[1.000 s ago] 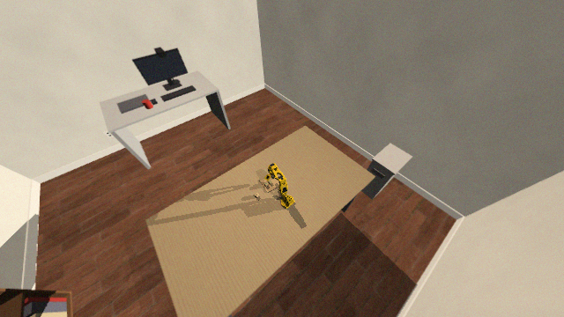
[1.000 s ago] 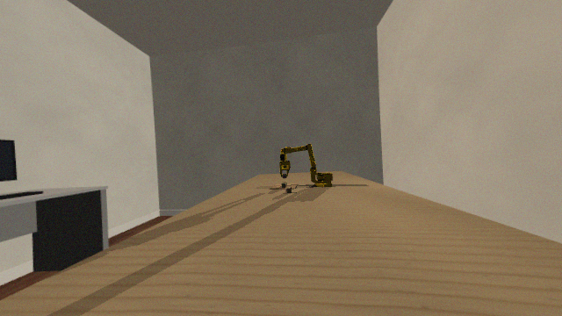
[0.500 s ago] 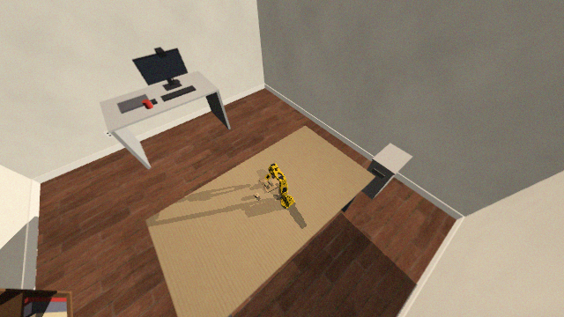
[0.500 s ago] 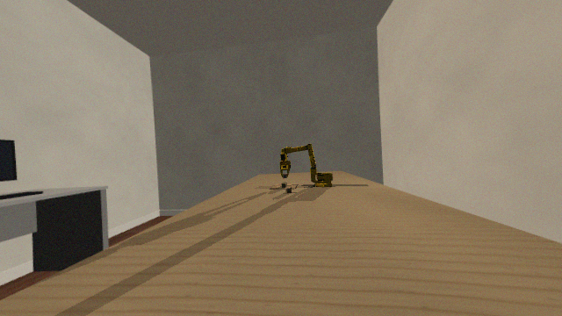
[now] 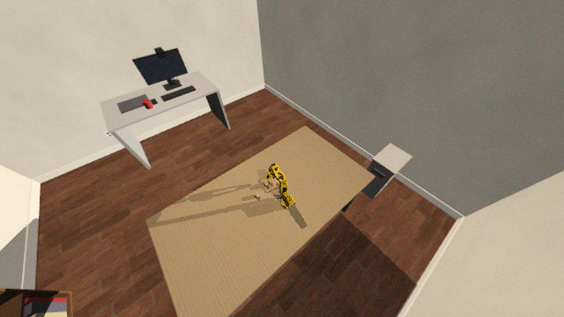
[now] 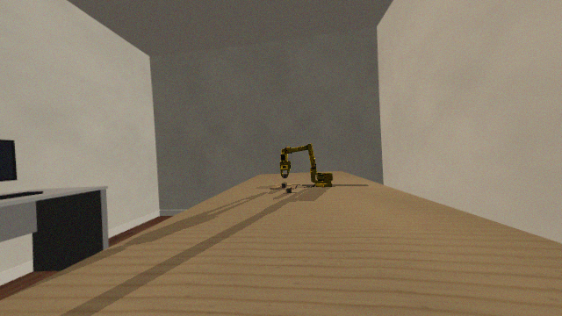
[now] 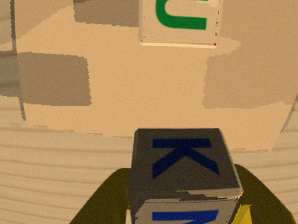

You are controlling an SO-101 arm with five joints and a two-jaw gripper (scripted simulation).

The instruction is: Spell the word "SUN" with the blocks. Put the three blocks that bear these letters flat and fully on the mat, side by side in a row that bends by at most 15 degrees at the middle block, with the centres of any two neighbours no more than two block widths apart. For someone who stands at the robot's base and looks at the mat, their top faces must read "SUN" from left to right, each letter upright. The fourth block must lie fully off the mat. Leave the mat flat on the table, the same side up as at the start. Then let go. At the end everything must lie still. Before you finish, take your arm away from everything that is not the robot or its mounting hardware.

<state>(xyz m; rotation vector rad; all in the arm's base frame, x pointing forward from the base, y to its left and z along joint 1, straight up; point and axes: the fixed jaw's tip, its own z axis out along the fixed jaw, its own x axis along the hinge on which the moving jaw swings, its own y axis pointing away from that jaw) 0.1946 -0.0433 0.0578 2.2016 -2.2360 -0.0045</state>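
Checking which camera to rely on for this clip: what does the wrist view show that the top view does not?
Only wrist: readable letters, a green U on one block, and K and N on faces of the block in the hand.

Only top: the monitor, the red mug and the arm's base.

Both: the mat.

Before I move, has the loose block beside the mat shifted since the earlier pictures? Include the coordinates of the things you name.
No. In the top and exterior views, the loose block (image 5: 257, 196) (image 6: 288, 190) shows no visible shift against the arm's fixed base (image 5: 288, 203) (image 6: 328, 179).
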